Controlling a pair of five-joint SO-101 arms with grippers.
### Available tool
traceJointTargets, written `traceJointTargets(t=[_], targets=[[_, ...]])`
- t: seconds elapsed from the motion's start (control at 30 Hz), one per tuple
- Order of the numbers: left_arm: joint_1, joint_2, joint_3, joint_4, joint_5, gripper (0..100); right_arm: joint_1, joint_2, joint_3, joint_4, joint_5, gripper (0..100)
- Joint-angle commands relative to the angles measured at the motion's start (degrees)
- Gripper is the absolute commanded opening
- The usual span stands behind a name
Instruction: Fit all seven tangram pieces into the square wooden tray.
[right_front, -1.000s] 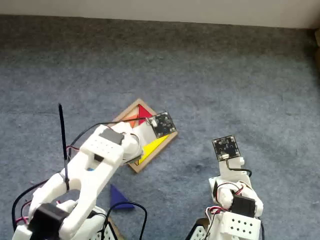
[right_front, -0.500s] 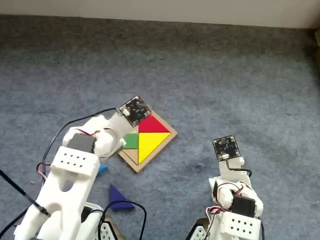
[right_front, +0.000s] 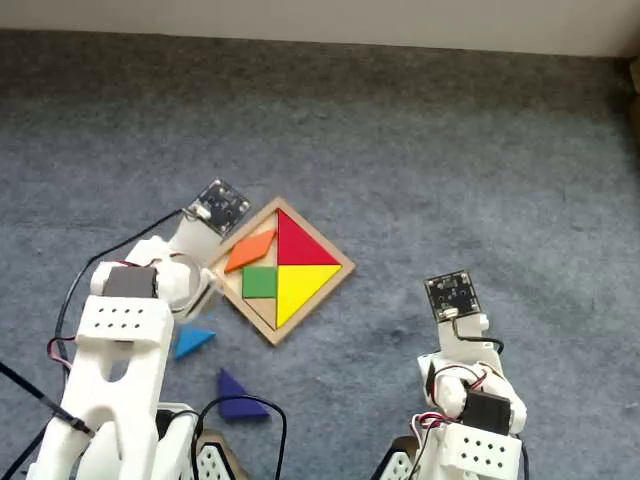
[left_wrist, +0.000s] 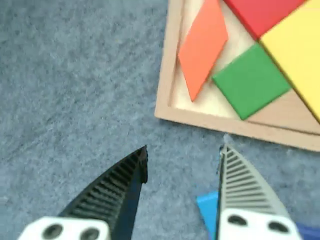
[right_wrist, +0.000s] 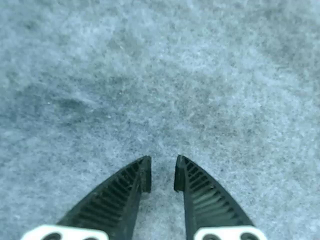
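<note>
The square wooden tray (right_front: 276, 336) lies turned like a diamond on the carpet. In it are a red triangle (right_front: 298, 243), a yellow triangle (right_front: 300, 285), a green square (right_front: 259, 282) and an orange parallelogram (right_front: 250, 252). A light blue triangle (right_front: 192, 341) and a dark blue triangle (right_front: 238, 393) lie on the carpet near the left arm (right_front: 130, 310). My left gripper (left_wrist: 184, 150) is open and empty over the carpet, just off the tray's rim (left_wrist: 165, 75), with the light blue triangle (left_wrist: 206, 207) by one finger. My right gripper (right_wrist: 161, 175) is over bare carpet, fingers almost together.
Grey carpet covers the table, with free room to the right of the tray and behind it. The right arm (right_front: 465, 400) stands at the front right, well apart from the tray. A pale wall edge runs along the far side.
The left arm has swung off the tray toward the left, leaving the orange parallelogram, green square and other pieces uncovered. The light blue triangle has come into view. The right arm has not moved.
</note>
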Motion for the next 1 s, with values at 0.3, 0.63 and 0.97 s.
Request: traceJointTargets(t=[0.3, 0.63, 0.97], targets=[[6.4, 24.8, -11.8, -13.9, 10.0, 21, 0.8, -0.1, 3.8, -1.1, 0.4, 9.1], [8.2, 42.7, -27.8, -13.7, 14.4, 20, 0.8, -0.1, 3.8, -1.1, 0.4, 9.1], [8.7, 47.7, -35.5, -13.7, 18.1, 20, 0.8, -0.1, 3.8, -1.1, 0.4, 9.1]])
